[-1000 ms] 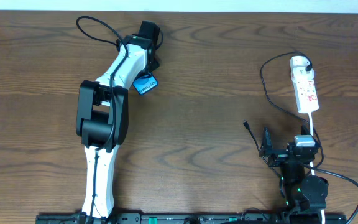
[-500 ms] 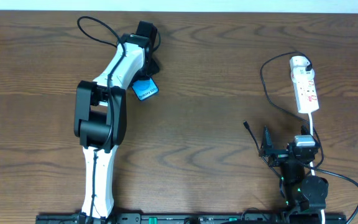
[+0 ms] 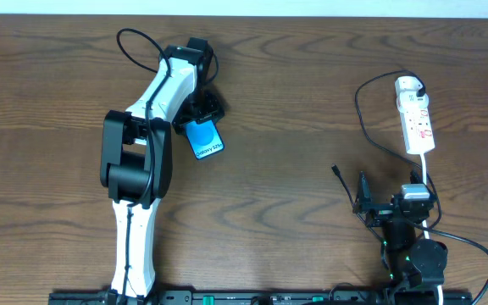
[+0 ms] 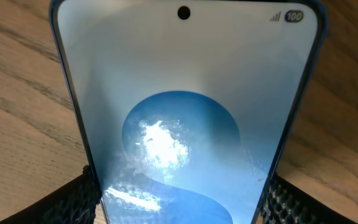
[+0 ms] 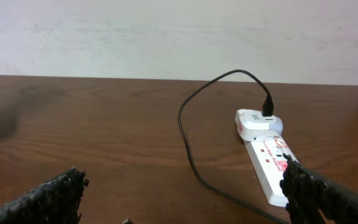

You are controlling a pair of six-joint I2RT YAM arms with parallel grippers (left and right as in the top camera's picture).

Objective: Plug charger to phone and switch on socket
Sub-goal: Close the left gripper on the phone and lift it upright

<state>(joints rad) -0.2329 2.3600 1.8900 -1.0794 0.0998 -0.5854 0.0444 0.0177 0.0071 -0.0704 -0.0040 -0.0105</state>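
Note:
My left gripper [image 3: 200, 108] is shut on the phone [image 3: 203, 138], a slim handset with a bright blue screen, at the upper left of the table; the screen [image 4: 182, 118] fills the left wrist view between both fingers. The charger is a thin black cable [image 3: 364, 127] curving from a white adapter [image 3: 407, 85] on the socket [image 3: 418, 125], a narrow white power strip at the right. The cable's small plug tip [image 3: 335, 169] lies on the wood, just left of my right gripper [image 3: 363, 201], which is open and empty. The cable [image 5: 188, 149] and the socket [image 5: 267, 168] also show in the right wrist view.
The socket's thick white cord [image 3: 427, 191] runs down past my right arm's base. My left arm [image 3: 138, 161] stretches diagonally over the left half of the table. A pale wall [image 5: 179, 37] stands behind the far table edge.
My left gripper has swung the phone toward the front and slightly right, so more of its blue screen shows beyond the wrist. The right arm, cable and socket have not moved.

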